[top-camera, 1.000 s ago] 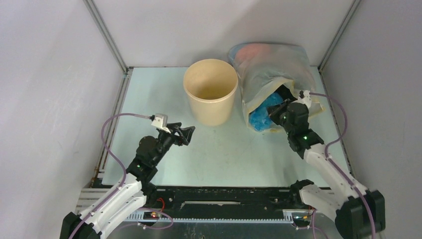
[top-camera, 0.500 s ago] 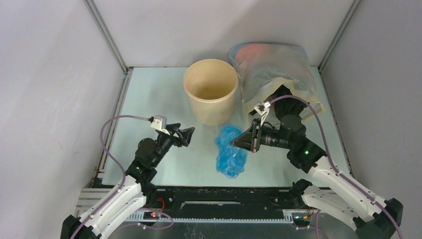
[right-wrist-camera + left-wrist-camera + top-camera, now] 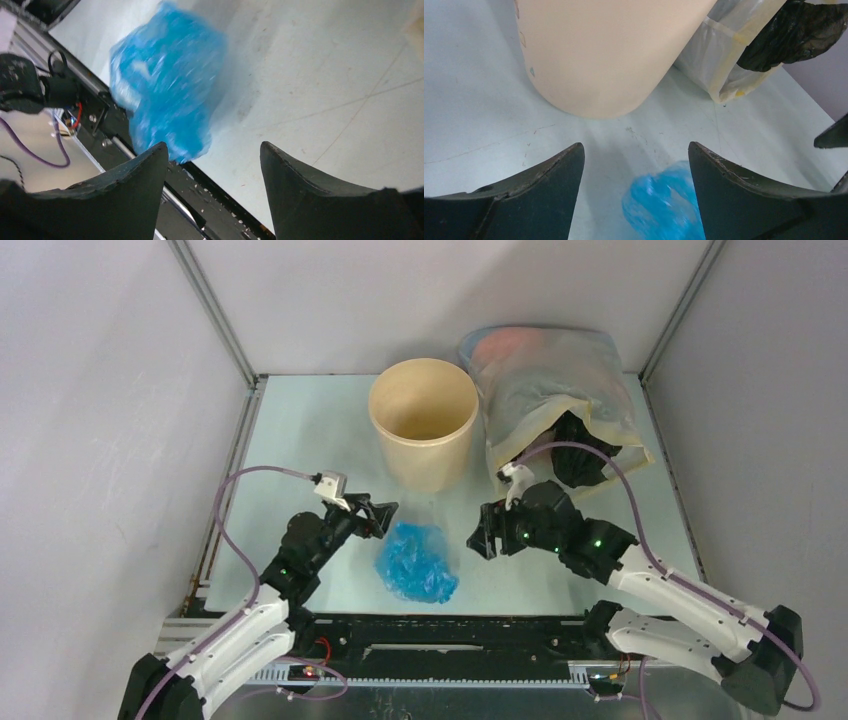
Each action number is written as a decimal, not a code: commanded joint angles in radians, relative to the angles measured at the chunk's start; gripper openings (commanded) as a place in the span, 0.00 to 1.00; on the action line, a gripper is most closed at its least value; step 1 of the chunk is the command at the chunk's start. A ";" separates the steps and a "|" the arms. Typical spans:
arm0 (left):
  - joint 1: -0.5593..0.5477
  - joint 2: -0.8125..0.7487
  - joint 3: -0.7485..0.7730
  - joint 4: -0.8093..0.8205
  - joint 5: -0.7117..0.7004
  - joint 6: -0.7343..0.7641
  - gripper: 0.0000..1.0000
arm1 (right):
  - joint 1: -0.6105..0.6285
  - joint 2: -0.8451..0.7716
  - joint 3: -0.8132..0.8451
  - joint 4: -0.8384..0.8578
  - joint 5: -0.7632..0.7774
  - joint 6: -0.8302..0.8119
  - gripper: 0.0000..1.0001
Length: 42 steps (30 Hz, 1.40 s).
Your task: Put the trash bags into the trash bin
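A crumpled light-blue trash bag [image 3: 415, 562] is low over the table near its front edge, between my two grippers, and looks blurred in both wrist views. My left gripper [image 3: 383, 519] stands open just left of it, and the bag [image 3: 664, 205] shows low between its fingers. My right gripper [image 3: 481, 537] is open to the right of the bag [image 3: 167, 80], holding nothing. The tan trash bin [image 3: 423, 430] stands upright behind them, and its wall [image 3: 609, 50] fills the upper middle of the left wrist view.
A large cloudy plastic sack [image 3: 555, 390] leans at the back right beside the bin, with something black [image 3: 578, 458] in its mouth. The black front rail [image 3: 220, 195] runs just in front of the blue bag. Metal frame posts rise at the back corners.
My right gripper pulled the blue bag out of the sack, swung it left toward the front and opened, releasing it. The left gripper edged slightly toward the bag.
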 commanded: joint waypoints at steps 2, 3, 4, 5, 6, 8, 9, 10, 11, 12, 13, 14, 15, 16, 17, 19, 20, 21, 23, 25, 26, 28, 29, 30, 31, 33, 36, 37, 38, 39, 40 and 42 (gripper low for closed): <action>-0.008 0.001 0.029 0.043 0.037 0.019 0.84 | 0.223 0.036 0.036 0.033 0.234 -0.031 0.68; -0.008 -0.001 0.028 0.044 0.034 0.020 0.84 | 0.259 0.055 0.037 0.047 0.238 -0.035 0.68; -0.007 -0.002 0.025 0.046 0.032 0.021 0.84 | 0.290 0.077 0.037 0.062 0.241 -0.037 0.68; -0.008 -0.001 0.025 0.046 0.032 0.022 0.84 | 0.322 0.103 0.037 0.076 0.244 -0.037 0.68; -0.008 0.000 0.026 0.047 0.033 0.021 0.84 | 0.341 0.127 0.038 0.088 0.247 -0.037 0.68; -0.009 0.005 0.029 0.047 0.041 0.023 0.84 | 0.356 0.181 0.040 0.113 0.262 -0.036 0.70; -0.009 0.009 0.031 0.045 0.047 0.022 0.84 | 0.357 0.205 0.046 0.118 0.271 -0.035 0.71; -0.009 0.011 0.034 0.039 0.055 0.018 0.84 | 0.356 0.230 0.052 0.120 0.290 -0.031 0.71; -0.009 0.012 0.040 0.027 0.064 0.008 0.83 | 0.356 0.261 0.064 0.120 0.319 -0.023 0.73; -0.009 0.013 0.042 0.008 0.069 -0.008 0.83 | 0.353 0.282 0.071 0.115 0.346 -0.013 0.75; -0.010 0.010 0.038 0.000 0.073 -0.032 0.83 | 0.346 0.300 0.082 0.116 0.360 -0.007 0.76; -0.011 0.005 0.028 -0.004 0.083 -0.048 0.83 | 0.339 0.315 0.090 0.121 0.366 -0.001 0.77; -0.012 0.000 0.024 -0.018 0.096 -0.057 0.84 | 0.331 0.327 0.094 0.126 0.374 0.012 0.78; -0.013 0.000 0.025 -0.041 0.112 -0.060 0.84 | 0.324 0.335 0.095 0.135 0.376 0.023 0.79; -0.013 0.003 0.030 -0.064 0.128 -0.059 0.85 | 0.317 0.342 0.095 0.148 0.372 0.031 0.80; -0.019 0.020 0.038 -0.096 0.171 -0.057 0.87 | 0.308 0.361 0.095 0.180 0.363 0.030 0.81; -0.027 0.033 0.041 -0.106 0.192 -0.057 0.88 | 0.305 0.371 0.095 0.197 0.352 0.030 0.82; -0.041 0.047 0.044 -0.118 0.198 -0.054 0.89 | 0.301 0.382 0.095 0.211 0.335 0.030 0.82; -0.070 0.077 0.059 -0.154 0.185 -0.034 0.90 | 0.293 0.405 0.095 0.237 0.299 0.037 0.81; -0.100 0.096 0.067 -0.179 0.154 -0.019 0.89 | 0.293 0.426 0.095 0.264 0.261 0.033 0.76; -0.110 0.102 0.066 -0.183 0.143 -0.015 0.89 | 0.293 0.433 0.095 0.274 0.247 0.031 0.74; -0.123 0.115 0.067 -0.190 0.136 -0.014 0.88 | 0.292 0.442 0.095 0.286 0.227 0.031 0.67; -0.127 0.121 0.069 -0.195 0.134 -0.013 0.86 | 0.291 0.444 0.095 0.289 0.222 0.030 0.63; -0.131 0.128 0.072 -0.205 0.126 -0.012 0.84 | 0.291 0.442 0.094 0.290 0.221 0.031 0.60; -0.137 0.136 0.075 -0.219 0.111 -0.010 0.82 | 0.291 0.439 0.095 0.287 0.221 0.031 0.55; -0.143 0.150 0.077 -0.236 0.093 -0.007 0.76 | 0.290 0.429 0.095 0.278 0.233 0.031 0.41; -0.147 0.156 0.082 -0.259 0.071 -0.011 0.59 | 0.290 0.407 0.095 0.244 0.284 0.040 0.18; -0.147 0.153 0.081 -0.265 0.060 -0.010 0.49 | 0.290 0.395 0.095 0.226 0.313 0.048 0.10; -0.147 0.147 0.081 -0.269 0.050 -0.010 0.40 | 0.290 0.381 0.094 0.203 0.355 0.061 0.06; -0.148 0.136 0.077 -0.271 0.040 -0.011 0.32 | 0.288 0.367 0.095 0.178 0.404 0.077 0.02; -0.148 0.120 0.072 -0.273 0.024 -0.012 0.22 | 0.289 0.352 0.095 0.146 0.457 0.098 0.00; -0.147 0.077 0.059 -0.277 0.001 -0.012 0.04 | 0.288 0.320 0.094 0.078 0.571 0.149 0.00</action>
